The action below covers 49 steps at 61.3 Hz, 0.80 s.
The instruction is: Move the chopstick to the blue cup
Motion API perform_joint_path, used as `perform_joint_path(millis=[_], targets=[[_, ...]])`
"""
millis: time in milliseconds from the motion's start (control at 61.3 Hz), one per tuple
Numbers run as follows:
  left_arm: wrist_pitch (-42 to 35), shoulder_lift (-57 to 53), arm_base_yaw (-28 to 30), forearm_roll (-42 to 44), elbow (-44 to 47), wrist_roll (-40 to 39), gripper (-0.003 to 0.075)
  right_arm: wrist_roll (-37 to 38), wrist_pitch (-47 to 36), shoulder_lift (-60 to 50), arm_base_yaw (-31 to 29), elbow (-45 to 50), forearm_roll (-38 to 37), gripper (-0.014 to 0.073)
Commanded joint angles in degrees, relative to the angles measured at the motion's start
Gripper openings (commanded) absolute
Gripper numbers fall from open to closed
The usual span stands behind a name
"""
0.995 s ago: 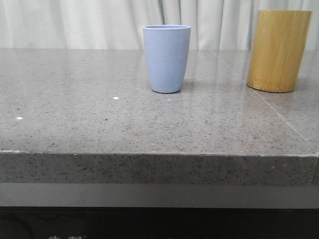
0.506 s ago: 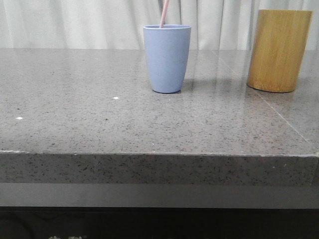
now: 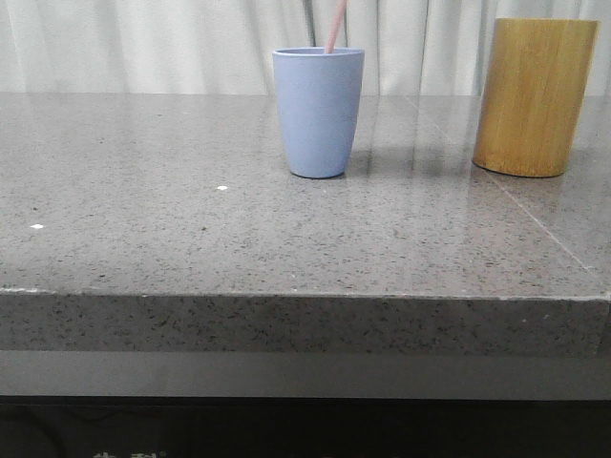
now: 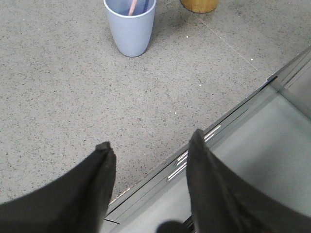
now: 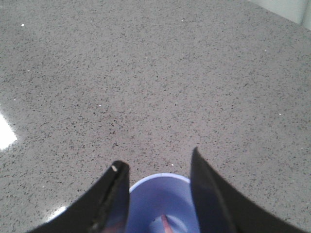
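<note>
The blue cup stands upright on the grey stone table. A pink chopstick stands in it and leans right, its top cut off by the frame. The left wrist view shows the cup with the chopstick inside. My right gripper is open right above the cup; the chopstick lies inside, below the jaws, touching neither finger. My left gripper is open and empty over the table's front edge, well short of the cup. Neither gripper shows in the front view.
A taller yellow-brown bamboo holder stands to the right of the cup, a little further back; its base shows in the left wrist view. The table's front edge runs across below. White curtains hang behind.
One second ago the cup was empty. A pink chopstick came down into it, and now it leans further right than half a second ago.
</note>
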Motion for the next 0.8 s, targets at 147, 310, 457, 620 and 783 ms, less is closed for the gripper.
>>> perform_joint_path(millis=[147,310,457,620,783], targets=[[-3.78,-0.4,0.09,-1.0,-1.45,-0.01,0.0345,3.85,5.67,-9.4,-1.03,-5.28,-5.86,0.0391],[-3.78,-0.4,0.09,-1.0,-1.45,-0.01,0.0345,14.98,12.79,-16.27,-1.09,-5.46,-18.25,0.0391],[-3.56,-0.4,0.09,-0.9,-1.45,-0.01,0.0345,22.68,19.67,-22.88,-1.09,-3.43,-22.18,0.0391],[-3.56,-0.4,0.09,-0.9,-1.45,-0.01,0.0345,27.81,17.87,-32.46,-1.09,7.43,-23.98,0.0391],[-3.56,-0.4,0.09,-0.9,-1.45,-0.01,0.0346,31.97,12.7,-42.03,-1.14,20.0,-26.53,0.0391]])
